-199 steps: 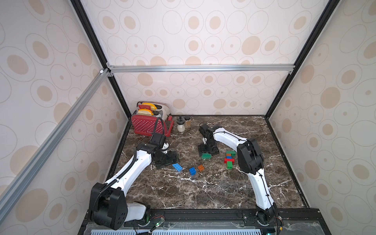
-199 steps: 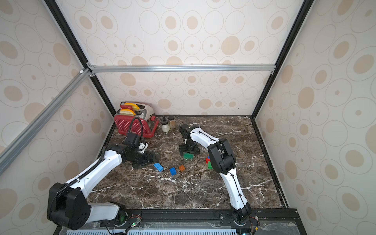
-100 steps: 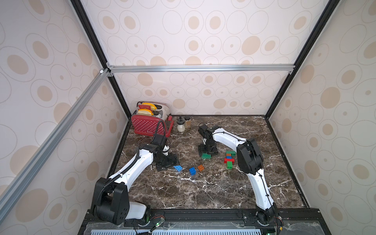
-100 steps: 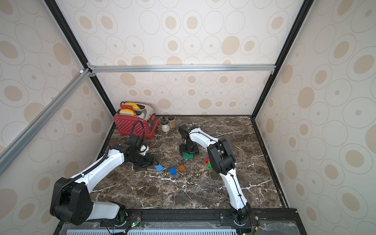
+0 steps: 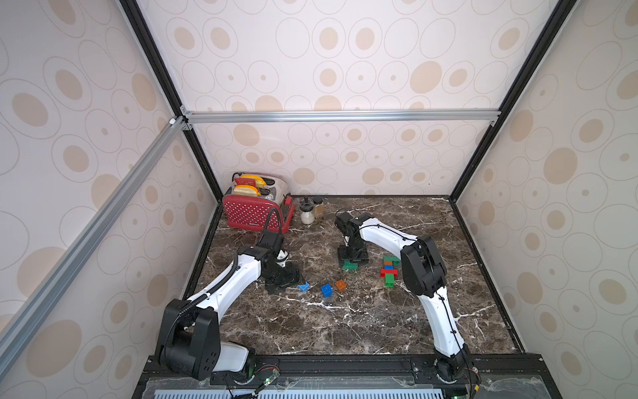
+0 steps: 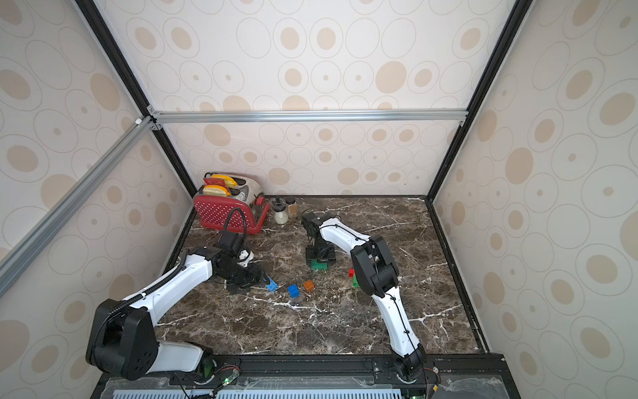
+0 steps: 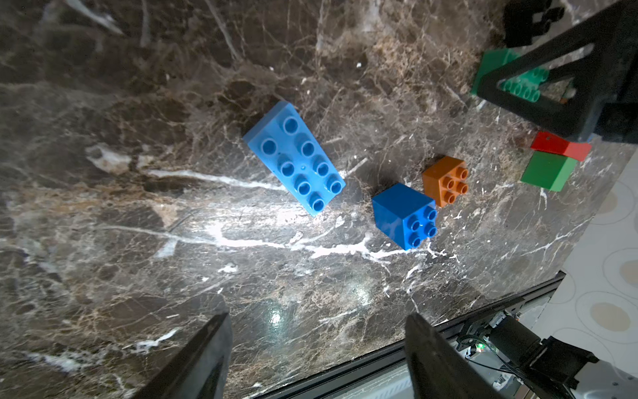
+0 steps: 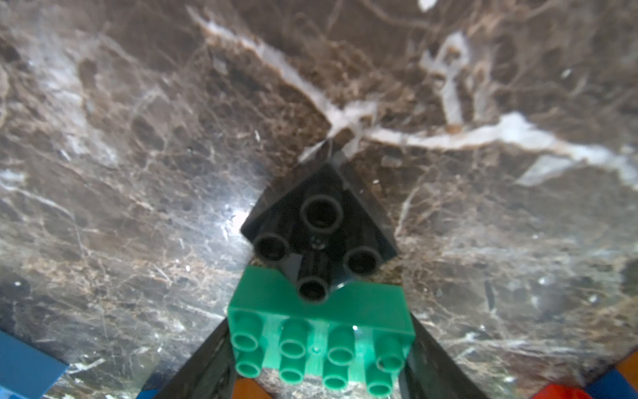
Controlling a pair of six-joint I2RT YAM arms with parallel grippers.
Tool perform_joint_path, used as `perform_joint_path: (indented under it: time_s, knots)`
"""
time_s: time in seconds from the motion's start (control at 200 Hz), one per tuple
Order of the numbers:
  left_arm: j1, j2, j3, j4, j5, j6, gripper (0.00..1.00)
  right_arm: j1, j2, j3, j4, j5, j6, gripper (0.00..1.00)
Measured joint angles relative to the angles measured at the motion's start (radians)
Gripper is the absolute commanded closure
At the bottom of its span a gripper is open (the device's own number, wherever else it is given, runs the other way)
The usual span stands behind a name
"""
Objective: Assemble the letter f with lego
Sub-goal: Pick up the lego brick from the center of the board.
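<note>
My right gripper (image 8: 319,324) points down near mid-table and is closing on a green oblong lego brick (image 8: 321,321), a finger on each end. A black square brick (image 8: 321,221) sits just beyond it. In a top view the green brick (image 5: 349,266) lies under the right gripper (image 5: 353,259). My left gripper (image 7: 316,331) is open and holds nothing. A light-blue oblong brick (image 7: 295,157) lies flat beyond its fingertips. A blue square brick (image 5: 326,290) and an orange one (image 5: 341,284) rest to the right. A joined row of green, orange, blue and red bricks (image 5: 390,271) lies beside the right arm.
A red dotted toaster (image 5: 257,210) stands in the back left corner, with two small jars (image 5: 306,214) next to it. Patterned walls close in the marble table (image 5: 345,331) on three sides. A black rail runs along its front edge.
My left gripper has moved down, closer to the light-blue brick. The right gripper's jaws have closed in on the green brick, staying in place.
</note>
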Motion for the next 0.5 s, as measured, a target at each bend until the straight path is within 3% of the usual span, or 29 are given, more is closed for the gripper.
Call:
perform_joint_path:
  time_s: [0.32,0.501]
  knots:
    - [0.000,0.000,-0.067,0.078,0.070,-0.007,0.19,0.035,-0.016,0.000,-0.031,0.034,-0.069,0.37]
    - [0.000,0.029,-0.102,0.157,0.103,-0.023,0.21,0.093,-0.106,-0.010,-0.065,0.017,-0.116,0.37]
